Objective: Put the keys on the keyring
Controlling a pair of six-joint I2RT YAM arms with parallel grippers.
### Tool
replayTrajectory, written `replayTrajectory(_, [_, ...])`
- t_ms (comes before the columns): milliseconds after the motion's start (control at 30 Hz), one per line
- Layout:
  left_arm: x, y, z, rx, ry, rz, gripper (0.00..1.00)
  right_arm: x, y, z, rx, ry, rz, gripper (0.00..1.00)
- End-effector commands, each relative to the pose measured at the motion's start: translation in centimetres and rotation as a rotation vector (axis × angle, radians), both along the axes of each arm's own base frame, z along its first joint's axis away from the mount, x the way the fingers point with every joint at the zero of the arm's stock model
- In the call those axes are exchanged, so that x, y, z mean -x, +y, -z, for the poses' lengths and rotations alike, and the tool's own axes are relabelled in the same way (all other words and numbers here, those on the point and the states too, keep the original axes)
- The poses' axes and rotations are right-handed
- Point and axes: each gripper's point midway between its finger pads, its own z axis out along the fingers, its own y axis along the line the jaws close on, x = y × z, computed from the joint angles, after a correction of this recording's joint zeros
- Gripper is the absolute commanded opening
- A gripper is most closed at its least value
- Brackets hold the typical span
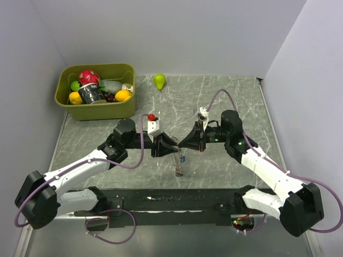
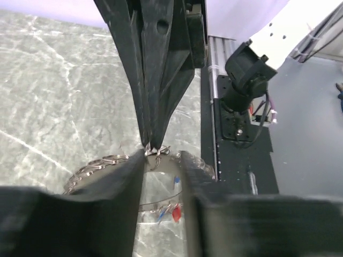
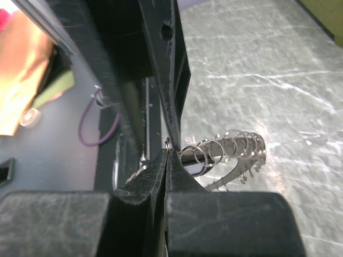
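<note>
Keyring (image 3: 236,147) pinched at its rim where the two hands meet, over mid-surface.
We find the right hand (image 3: 167,155) closed tight on a small wire loop at the ring's edge. The left hand (image 2: 162,158), facing it, stands narrowly parted with nothing visibly clamped. Keys (image 2: 172,212) with blue and red tags show just beneath the ring, above the marbled surface (image 2: 64,96). We judge the ring light, stiff, thin and slippery: take bare wire edge-on, clear of the loops.
</note>
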Motion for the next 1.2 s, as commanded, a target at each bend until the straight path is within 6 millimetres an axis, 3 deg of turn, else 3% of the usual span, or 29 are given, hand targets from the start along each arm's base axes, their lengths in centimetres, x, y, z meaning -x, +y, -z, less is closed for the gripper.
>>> replayTrajectory(0, [-1.1,-0.1,-2.1,-0.013,-0.049,-0.064,0.43,-0.7,-0.2,-0.3,0.069,-0.079,-0.006,0.00])
replayTrajectory(133, [-1.8,0.1,-1.5,-0.092,-0.011,-0.097,0.48,-1.1,-0.4,-0.2,0.100,-0.107,0.010,0.00])
replayTrajectory(167, [-1.9,0.0,-2.1,-0.094,-0.013,-0.098,0.49,-1.3,-0.5,-0.1,0.109,-0.115,0.025,0.00])
replayTrajectory(200, [-1.9,0.2,-1.3,-0.131,0.021,-0.103,0.49,-1.4,-0.6,-0.1,0.114,-0.134,0.024,0.00])
replayTrajectory(367, [-2.1,0.2,-1.1,-0.209,0.001,-0.082,0.50,-1.4,-1.1,0.1,0.149,-0.167,0.041,0.00])
replayTrajectory(533, [-2.1,0.1,0.4,-0.303,0.043,-0.048,0.49,-1.4,-1.3,-0.1,0.162,-0.187,0.040,0.00])
replayTrajectory(867, [-2.4,-2.0,0.6,-0.268,0.006,0.046,0.44,-0.4,-1.5,-0.8,0.138,-0.211,0.027,0.00])
replayTrajectory(1167, [-2.6,-2.5,0.5,-0.250,-0.012,0.066,0.38,-0.1,-1.3,-1.0,0.125,-0.211,0.007,0.00])
